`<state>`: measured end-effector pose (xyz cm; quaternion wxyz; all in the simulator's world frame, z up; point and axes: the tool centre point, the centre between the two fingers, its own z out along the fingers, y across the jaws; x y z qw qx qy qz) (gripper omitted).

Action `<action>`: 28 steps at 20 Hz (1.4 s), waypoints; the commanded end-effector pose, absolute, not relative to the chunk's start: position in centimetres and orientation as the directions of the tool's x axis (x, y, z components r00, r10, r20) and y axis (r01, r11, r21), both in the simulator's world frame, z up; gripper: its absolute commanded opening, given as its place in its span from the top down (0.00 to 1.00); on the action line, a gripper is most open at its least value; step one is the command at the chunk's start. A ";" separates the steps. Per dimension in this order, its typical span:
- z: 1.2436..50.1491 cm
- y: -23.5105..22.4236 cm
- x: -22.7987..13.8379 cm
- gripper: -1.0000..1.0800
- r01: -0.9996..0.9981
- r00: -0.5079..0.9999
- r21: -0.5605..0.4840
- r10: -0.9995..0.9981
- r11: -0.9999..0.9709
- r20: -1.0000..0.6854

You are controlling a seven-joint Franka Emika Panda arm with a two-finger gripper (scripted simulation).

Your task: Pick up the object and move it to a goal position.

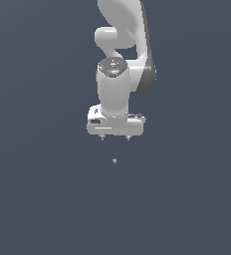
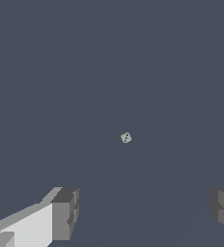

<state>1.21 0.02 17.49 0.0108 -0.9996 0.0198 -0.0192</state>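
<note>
The object [image 1: 114,160] is a tiny pale greyish-tan speck lying on the dark grey floor, a short way below my gripper [image 1: 115,138] in the exterior view. The wrist view shows the object [image 2: 126,138] as a small pale lump, apart from both fingers. My gripper [image 2: 143,210] is open, its two grey fingertips [image 2: 65,212] set wide apart with nothing between them. It hangs above the floor and touches nothing.
The white arm [image 1: 120,74] rises from the gripper toward the top of the exterior view. The plain dark grey floor [image 1: 38,199] fills the remainder of both views.
</note>
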 end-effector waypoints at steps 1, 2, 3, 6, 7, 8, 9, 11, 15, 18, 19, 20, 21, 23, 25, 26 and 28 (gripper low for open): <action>17.5 0.0 1.2 0.04 -0.039 0.998 -0.022 -0.040 -0.999 0.038; 17.5 0.0 1.2 0.04 -0.039 0.998 -0.022 -0.040 -0.999 0.039; 17.6 0.0 1.3 0.04 -0.038 0.998 -0.020 -0.039 -0.999 0.040; 18.0 -0.1 1.6 0.04 -0.031 0.998 -0.009 -0.032 -0.999 0.050; 18.2 -0.1 1.7 0.04 -0.028 0.998 -0.003 -0.028 -1.000 0.055; 18.4 -0.2 1.8 0.04 -0.026 0.998 0.002 -0.026 -1.000 0.060; 18.5 -0.2 1.9 0.04 -0.024 0.998 0.006 -0.024 -1.000 0.064; 18.7 -0.2 2.1 0.04 -0.023 0.997 0.010 -0.022 -1.000 0.068; 18.7 -0.2 2.0 0.04 -0.021 0.998 0.010 -0.021 -1.000 0.067; 18.7 -0.2 2.0 0.04 -0.022 0.998 0.010 -0.021 -1.000 0.067; 18.6 -0.2 2.0 0.04 -0.025 0.997 0.009 -0.024 -1.000 0.067; 18.6 -0.2 2.1 0.04 -0.030 0.997 0.009 -0.029 -1.000 0.067; 18.5 -0.2 2.1 0.04 -0.036 0.997 0.008 -0.035 -0.999 0.066; 18.3 -0.2 2.1 0.04 -0.053 0.997 0.006 -0.052 -0.999 0.065; 18.1 -0.2 2.2 0.04 -0.075 0.995 0.003 -0.074 -0.997 0.063; 17.9 -0.2 2.2 0.04 -0.088 0.994 0.001 -0.087 -0.996 0.062; 17.6 -0.2 2.3 0.04 -0.117 0.991 -0.002 -0.117 -0.993 0.060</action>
